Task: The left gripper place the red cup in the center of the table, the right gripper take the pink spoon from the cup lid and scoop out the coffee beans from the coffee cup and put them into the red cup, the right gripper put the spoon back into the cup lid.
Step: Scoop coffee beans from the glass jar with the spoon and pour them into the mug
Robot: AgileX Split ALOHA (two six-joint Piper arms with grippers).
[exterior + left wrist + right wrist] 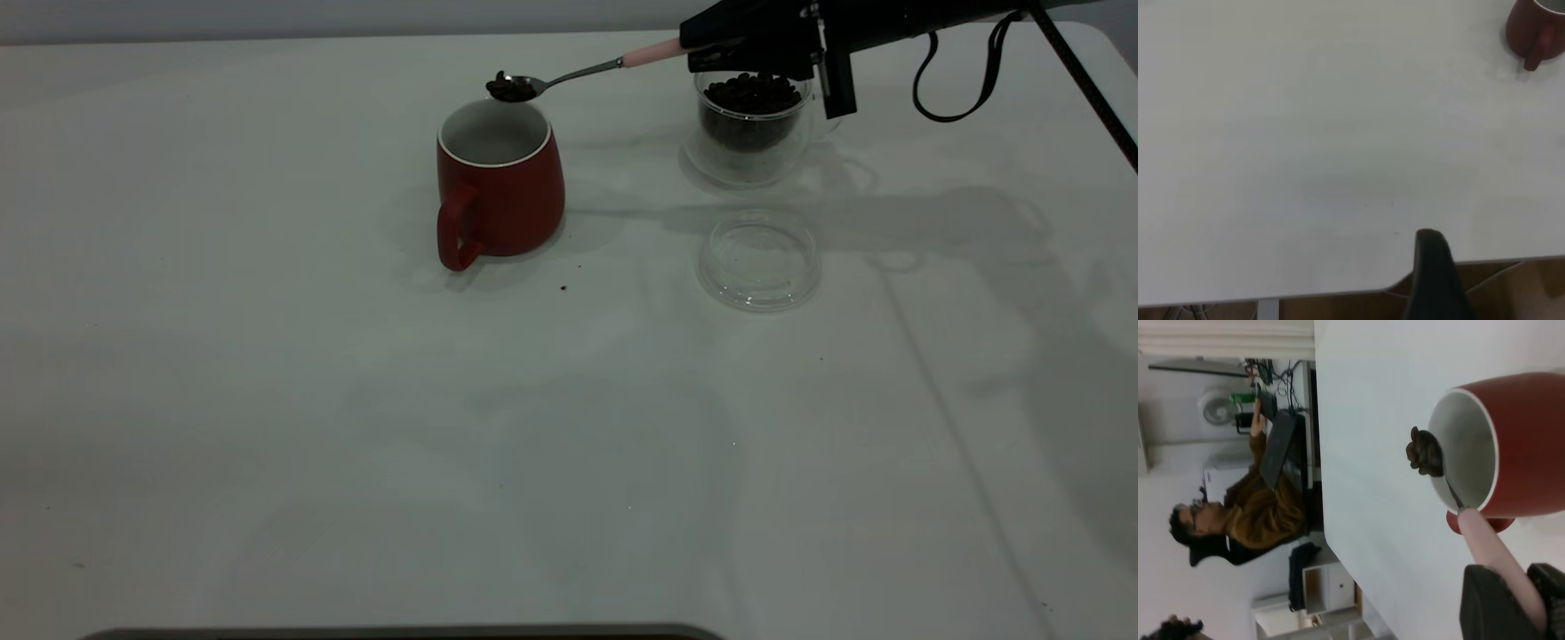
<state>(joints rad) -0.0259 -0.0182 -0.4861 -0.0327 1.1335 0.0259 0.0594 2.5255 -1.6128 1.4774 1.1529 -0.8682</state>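
Observation:
The red cup (500, 178) stands upright near the table's middle, handle toward the front; it also shows in the left wrist view (1537, 30) and the right wrist view (1511, 447). My right gripper (702, 44) is shut on the pink spoon (653, 52) by its handle and holds it level. The spoon's bowl carries coffee beans (509, 87) just above the cup's far rim, also seen in the right wrist view (1423, 451). The coffee cup (751, 124) full of beans stands under the right gripper. The cup lid (758, 260) lies in front of it. Only one finger (1435, 280) of the left gripper shows, off the table's edge.
The white table (356, 427) has a few dark specks near the red cup (564, 287). A black cable (965, 80) hangs from the right arm at the back right. A seated person (1245, 507) shows beyond the table edge in the right wrist view.

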